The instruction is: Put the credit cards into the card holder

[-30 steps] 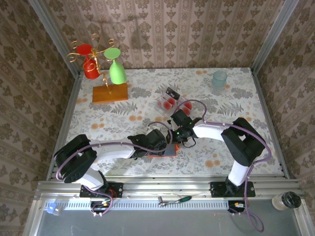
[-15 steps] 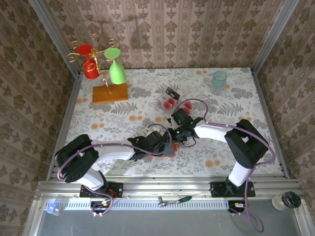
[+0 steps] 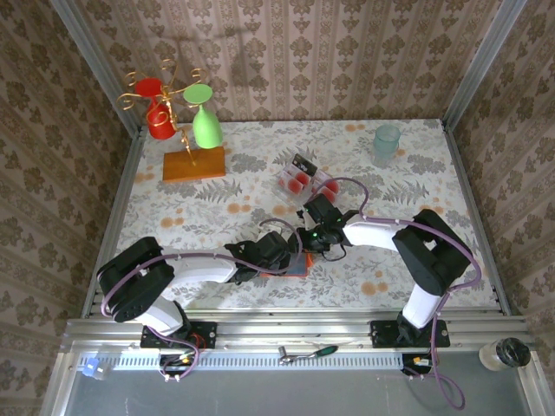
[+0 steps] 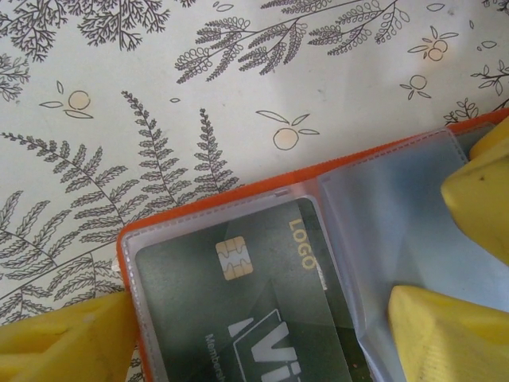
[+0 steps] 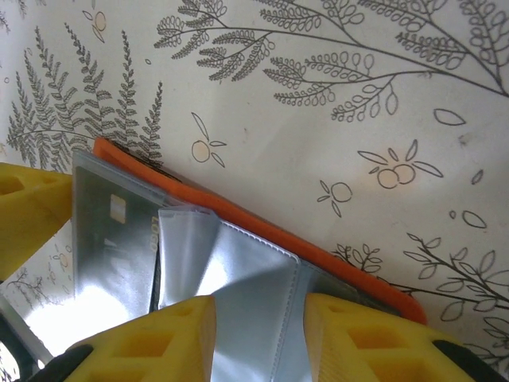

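My left end effector and my right end effector meet over the card holder, which lies opened flat on the floral desk, a little toward the near edge from the middle. In my left wrist view the holder's orange rim runs slantwise across the cloth, with clear plastic sleeves laid over the inside. A dark green card with a gold chip and the word LOGO sits inside the left-hand sleeve. My left end effector is released: its yellow fingers stand wide apart, one at the holder's left corner and the other over the right-hand sleeve. In my right wrist view the same holder lies along the diagonal. One clear sleeve is lifted and wrinkled, and it runs down between my right fingers. Those fingers stand a narrow gap apart, and I cannot tell whether they pinch the sleeve or only flank it. A clear plastic box with round red items in it lies just beyond my right end effector, apart from the holder. Farther back, a pale teal cup stands near the right rear corner and an orange wooden block near the left rear.
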Available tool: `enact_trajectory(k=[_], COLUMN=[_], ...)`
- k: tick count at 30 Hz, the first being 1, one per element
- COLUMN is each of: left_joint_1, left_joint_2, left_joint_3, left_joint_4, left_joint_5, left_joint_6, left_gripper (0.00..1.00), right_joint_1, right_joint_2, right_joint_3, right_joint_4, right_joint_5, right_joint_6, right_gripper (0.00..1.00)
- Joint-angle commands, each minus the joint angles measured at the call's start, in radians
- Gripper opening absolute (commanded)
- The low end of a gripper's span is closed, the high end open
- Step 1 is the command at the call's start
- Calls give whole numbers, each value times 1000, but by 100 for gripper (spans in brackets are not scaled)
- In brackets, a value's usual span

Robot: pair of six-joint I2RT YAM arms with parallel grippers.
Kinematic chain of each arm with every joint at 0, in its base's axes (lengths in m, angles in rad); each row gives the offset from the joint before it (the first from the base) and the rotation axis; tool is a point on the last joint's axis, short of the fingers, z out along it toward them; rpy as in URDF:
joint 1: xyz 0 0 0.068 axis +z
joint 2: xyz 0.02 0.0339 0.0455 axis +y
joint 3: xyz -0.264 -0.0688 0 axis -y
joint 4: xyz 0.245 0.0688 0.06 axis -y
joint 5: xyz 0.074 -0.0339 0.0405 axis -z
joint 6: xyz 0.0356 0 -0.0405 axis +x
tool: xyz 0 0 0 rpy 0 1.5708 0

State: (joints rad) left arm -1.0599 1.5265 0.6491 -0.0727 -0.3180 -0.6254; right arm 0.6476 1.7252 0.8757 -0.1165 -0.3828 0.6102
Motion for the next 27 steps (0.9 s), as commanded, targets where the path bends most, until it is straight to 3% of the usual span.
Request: enact_trajectory(k=[1, 7, 14, 20, 27], left_joint_1=[-6, -6, -6, 14, 97], left_joint_2=[14, -1, -56, -232, -509], left_joint_3=[-22, -23, -11, -27, -120], left_joint_4=[-29, -30, -65, -136, -216], left_joint_5=[-16, -19, -37, -86, -95], left_joint_6=[-8, -7, 2, 10, -1], left_gripper=[83, 83, 87, 93, 94], right_joint_1=[0, 3, 7, 41, 112], right_joint_2=[22, -7, -32, -64, -26], right_joint_3=[12, 33, 32, 37, 95], right_joint_4=[0, -9, 1, 9, 6], right_joint_5=[-49, -101, -130, -129, -98], right_joint_6=[5, 1, 24, 64, 92], right_gripper=[35, 27, 28, 36, 43])
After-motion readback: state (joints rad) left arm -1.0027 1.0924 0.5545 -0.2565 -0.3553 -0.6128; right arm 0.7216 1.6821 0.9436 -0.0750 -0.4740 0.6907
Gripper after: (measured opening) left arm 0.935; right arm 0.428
